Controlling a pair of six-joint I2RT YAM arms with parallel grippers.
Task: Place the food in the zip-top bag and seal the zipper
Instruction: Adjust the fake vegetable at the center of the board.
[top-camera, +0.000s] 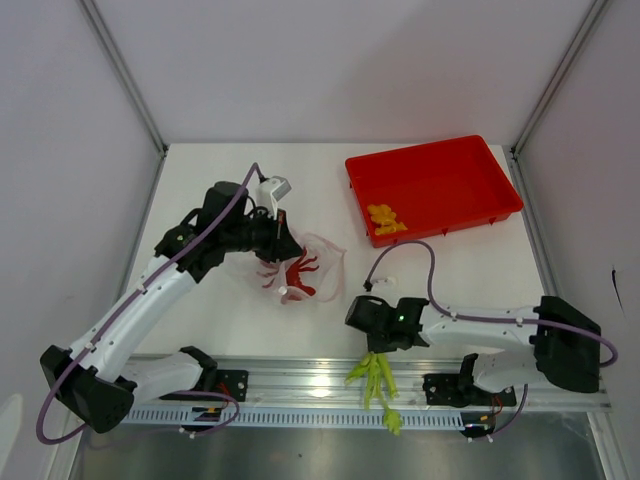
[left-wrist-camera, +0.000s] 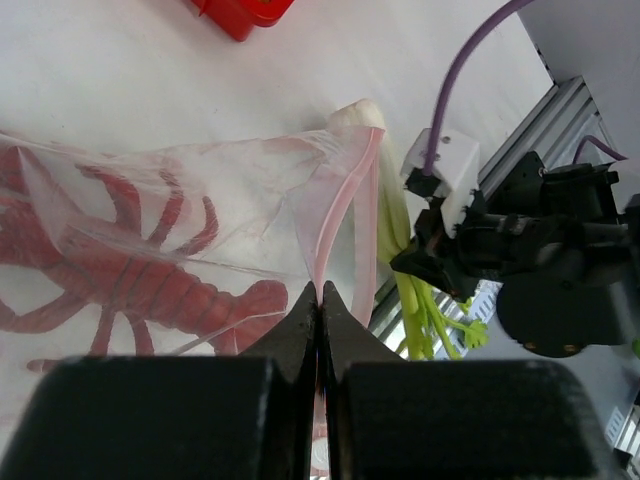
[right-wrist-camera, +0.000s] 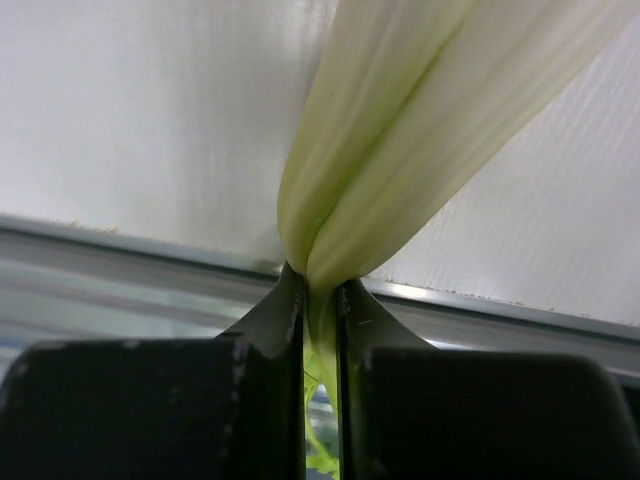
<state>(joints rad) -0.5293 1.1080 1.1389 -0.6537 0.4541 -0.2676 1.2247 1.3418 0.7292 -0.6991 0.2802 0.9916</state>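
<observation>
Nearest me, the green stalk (top-camera: 378, 382) lies across the aluminium rail (top-camera: 300, 378), its leaves hanging off the table edge. The right gripper (top-camera: 368, 322) has its jaws squeezed almost together on the stalk's pale stem. Just beyond, to the left, the left gripper (top-camera: 272, 236) is pinched fully closed on the zipper (left-wrist-camera: 338, 215) of the zip-top bag (top-camera: 320, 262), lifting that rim. The dark red spiky piece (top-camera: 298, 270) already sits inside the bag. To do this step well, I think the stalk should rise clear of the rail, then enter white end first, lined up with the mouth. The floppy rim and the right arm's purple cable (top-camera: 405, 243) could get in the way. Farthest off, the yellow pieces (top-camera: 385, 218) wait in the red tray (top-camera: 440, 170).
</observation>
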